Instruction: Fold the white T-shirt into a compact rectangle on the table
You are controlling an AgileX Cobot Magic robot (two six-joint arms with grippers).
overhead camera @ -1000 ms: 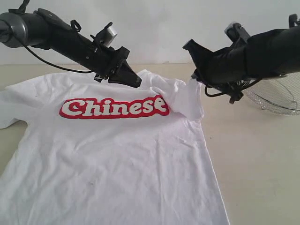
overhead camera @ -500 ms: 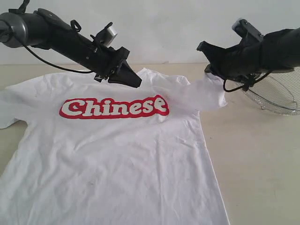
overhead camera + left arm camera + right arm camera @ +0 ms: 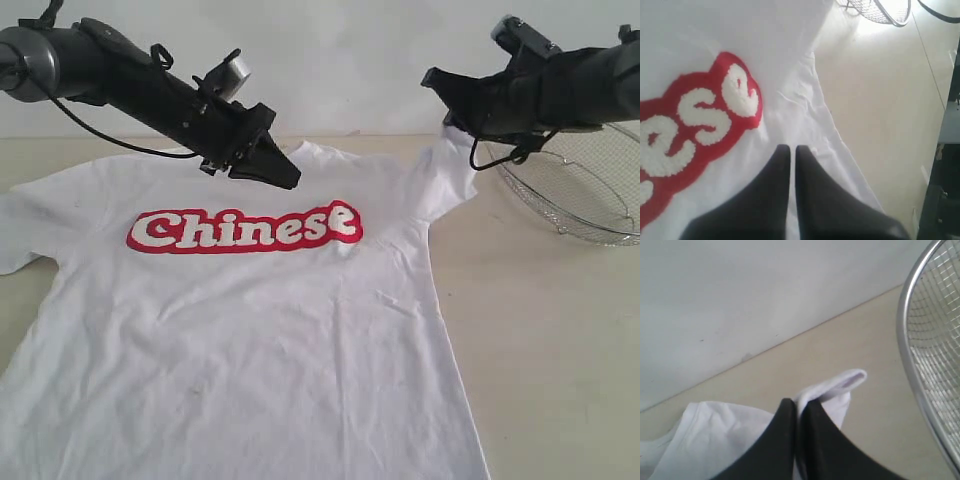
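Right pincer [image 3: 797, 405], gripping the sleeve [image 3: 445, 175], has pulled it out toward the basket [image 3: 585, 195], flattening the shirt [image 3: 250, 340] for folding; left pincer [image 3: 792, 150] clenched, seemingly empty

Wire-mesh basket [image 3: 572, 203] far right, apparently round; white wall [image 3: 350, 60] behind.

Soft, even light fills the exterior view. The white T-shirt [image 3: 260, 340] comes out bright and a little washed, its wrinkles faint and shadows barely showing. Through my left wrist camera, glare bleaches the table [image 3: 880, 100] near the wire basket [image 3: 880, 10], and my left gripper [image 3: 789, 148] is a dark, blurred mass close to the lens. My right gripper [image 3: 796, 402] looks equally black and featureless, though the basket's mesh there is sharp.
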